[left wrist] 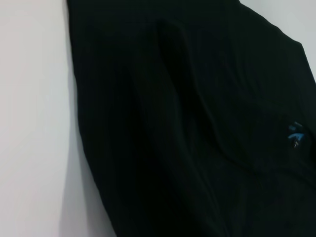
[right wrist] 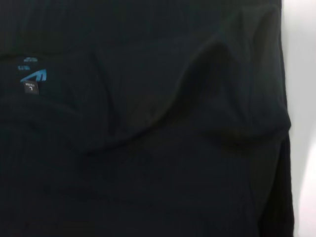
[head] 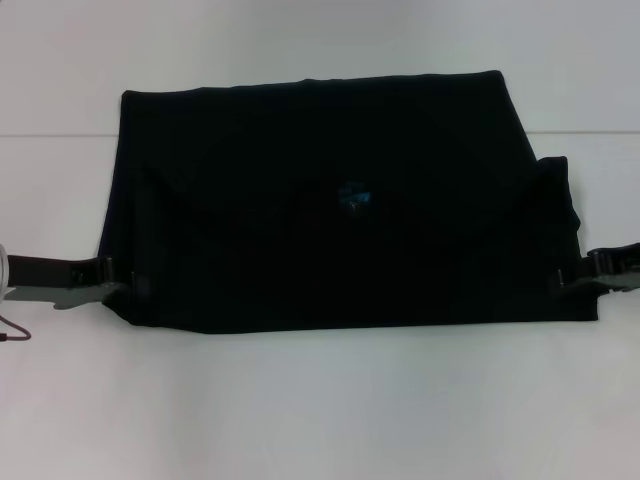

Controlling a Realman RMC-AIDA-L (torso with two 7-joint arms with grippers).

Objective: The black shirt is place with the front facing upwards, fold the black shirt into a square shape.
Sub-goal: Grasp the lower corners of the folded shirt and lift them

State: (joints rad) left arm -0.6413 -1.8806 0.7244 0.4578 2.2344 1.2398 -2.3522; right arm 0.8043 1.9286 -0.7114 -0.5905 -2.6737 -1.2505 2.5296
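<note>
Black shirt [head: 330, 200] lies folded, long axis left-right; left gripper [head: 125, 283] and right gripper [head: 568, 276] jaws clenched on its edges.

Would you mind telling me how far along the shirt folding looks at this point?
The black shirt already lies as a wide rectangle on the table, blue neck label showing. The left claw and right claw sit at its near side edges. Left: folding it narrower into a square.
</note>
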